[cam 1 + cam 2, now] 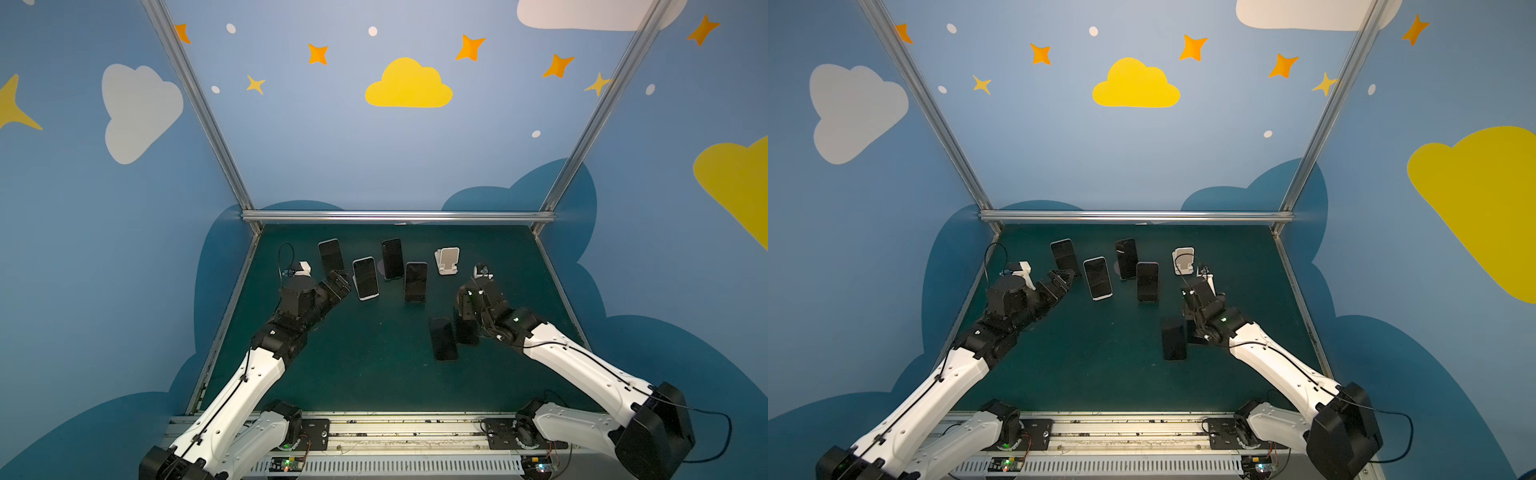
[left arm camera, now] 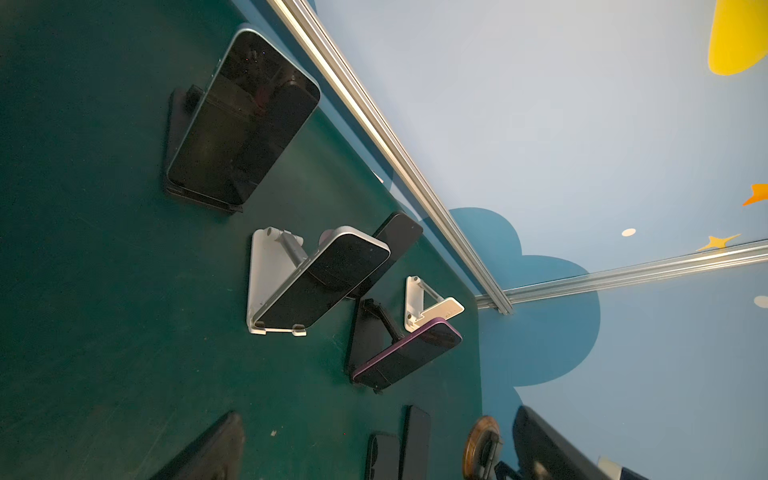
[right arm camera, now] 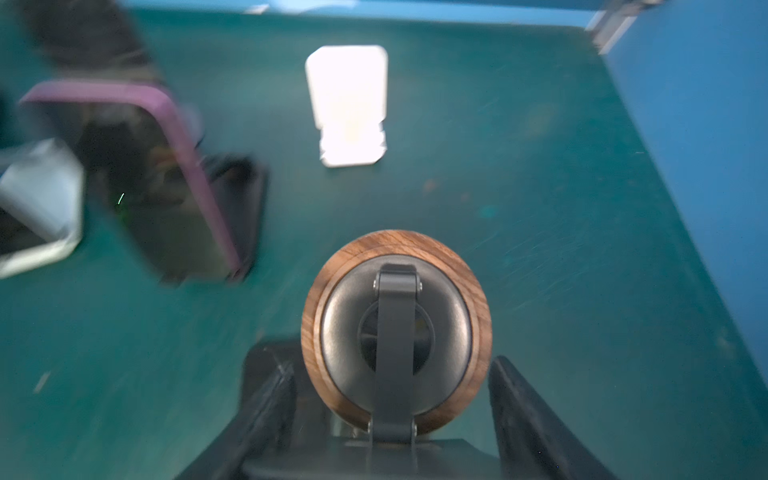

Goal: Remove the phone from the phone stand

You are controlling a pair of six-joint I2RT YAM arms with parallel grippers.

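Phones crowd the far half of the green worktop, each leaning back on its own support: a teal-edged phone on a low black stand farthest left, a white-edged phone on a white hinged stand just right of it, a dark phone behind those two, and a purple phone on a black hinged stand nearer the middle. To the right of the purple phone a small white stand sits by itself. Closer to the robot a black phone lies flat on the worktop. Just beside it a second dark slab shows partly under the right arm; from above I cannot tell whether it stands or lies. The left gripper hovers low, just left of the white-edged phone, jaws spread wide and not touching it. The right gripper points down over a round wood-rimmed stand with a black hinged arm across its grey centre. In the right wrist view its two fingers stand partway apart on either side of that disc, which is sharp while the worktop behind is smeared. Whether the fingers press on anything cannot be told.
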